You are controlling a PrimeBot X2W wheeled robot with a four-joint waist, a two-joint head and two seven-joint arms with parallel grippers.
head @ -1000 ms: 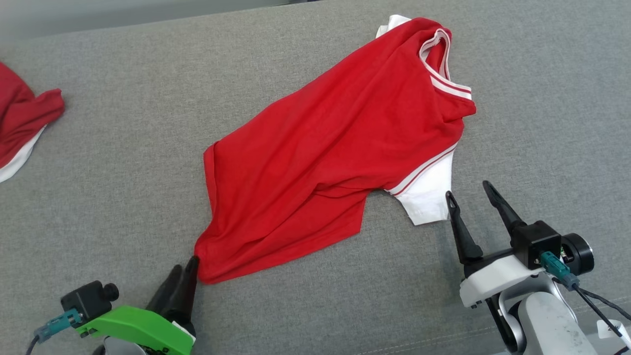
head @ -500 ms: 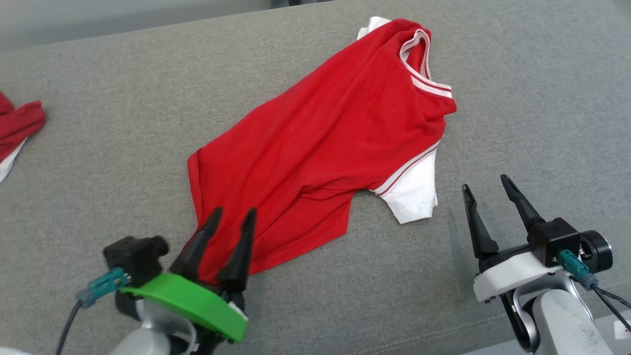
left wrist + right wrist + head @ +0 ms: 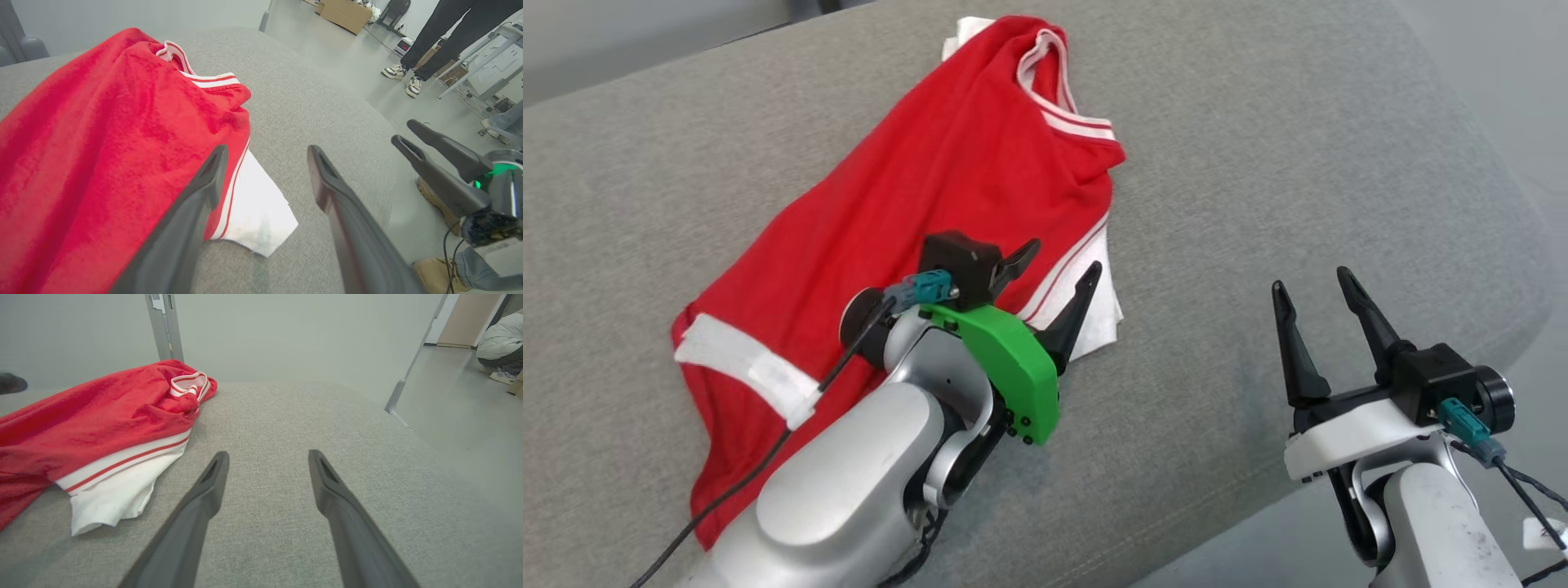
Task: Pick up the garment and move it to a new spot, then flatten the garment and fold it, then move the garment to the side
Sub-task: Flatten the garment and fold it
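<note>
**Item 1, the garment (image 3: 915, 188).** It is a red shirt with white trim, lying slantwise on the grey cushion (image 3: 1258, 163). The striped collar (image 3: 1045, 73) is at the far end, toward the top of the head view. The hem end lies near me at the lower left, and a white strip (image 3: 739, 363) on my left arm's cable shows in front of the red cloth there. One white sleeve (image 3: 1104, 314), edged with red and white stripes, rests on the cushion at the shirt's right edge. The body of the shirt is creased and bunched, not laid flat.

**Item 2, my left pincer (image 3: 1063, 256).** It is released, with its two dark fingers spread wide. It sits over the shirt's right edge, at the sleeve. In the left wrist view, one finger lines up with the striped seam where red meets white. The other lines up with bare cushion just beside the sleeve. I cannot tell whether either fingertip touches the cloth. My left forearm (image 3: 849, 482) crosses the near half of the shirt.

**Item 3, my right pincer (image 3: 1311, 280).** It is likewise released, fingers parted. It is over bare cushion to the right of the sleeve, apart from the shirt and near the cushion's rounded edge.

**Incidental.** The left wrist view shows a person's shoes (image 3: 394, 72) on the floor (image 3: 347, 57) beyond the cushion.
</note>
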